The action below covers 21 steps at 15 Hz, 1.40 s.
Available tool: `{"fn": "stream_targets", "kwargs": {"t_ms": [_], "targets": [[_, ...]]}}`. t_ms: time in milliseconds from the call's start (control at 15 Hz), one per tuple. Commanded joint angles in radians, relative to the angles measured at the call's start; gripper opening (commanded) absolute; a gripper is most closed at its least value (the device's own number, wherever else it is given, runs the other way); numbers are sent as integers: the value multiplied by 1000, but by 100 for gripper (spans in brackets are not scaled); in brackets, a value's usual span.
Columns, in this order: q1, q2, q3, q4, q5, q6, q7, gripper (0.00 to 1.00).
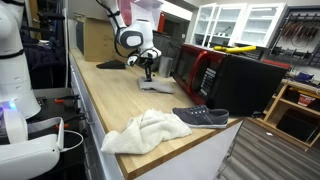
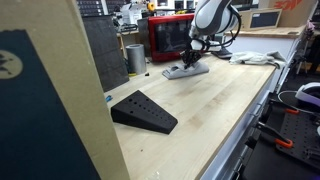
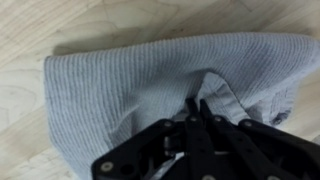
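wrist view: gripper [image 3: 197,104] pinches grey cloth [image 3: 110,85] (long axis left-right).

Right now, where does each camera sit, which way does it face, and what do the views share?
Exterior view: at one end of the wooden counter, looking along it past a white towel and dark shoe; shows the arm and end effector.
Exterior view: low over the counter, behind a black wedge, facing a red microwave; shows the arm.
Wrist view: looks down on the grey cloth; end effector pinches a fold.
Shared: all three show cloth and end effector.
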Motion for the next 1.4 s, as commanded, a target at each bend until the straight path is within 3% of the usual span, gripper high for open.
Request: {"fn": "stream_targets", "kwargs": {"t_ms": [0,267,533,733,800,867,1067,1333], "targets": [[4,-44,5,14,66,-13,79,0],[11,-56,-12,78,124,-37,208,1],[24,-38,-45,158,101,-34,383,1],[65,-12,-106,217,9,-1,535,1],[93,-1,-142,236,-62,12,592,7],[120,8,-176,255,-123,24,656,28],[210,15,-287,291,-325,46,809,48],[302,-22,-383,283,-484,71,934,80]]}}
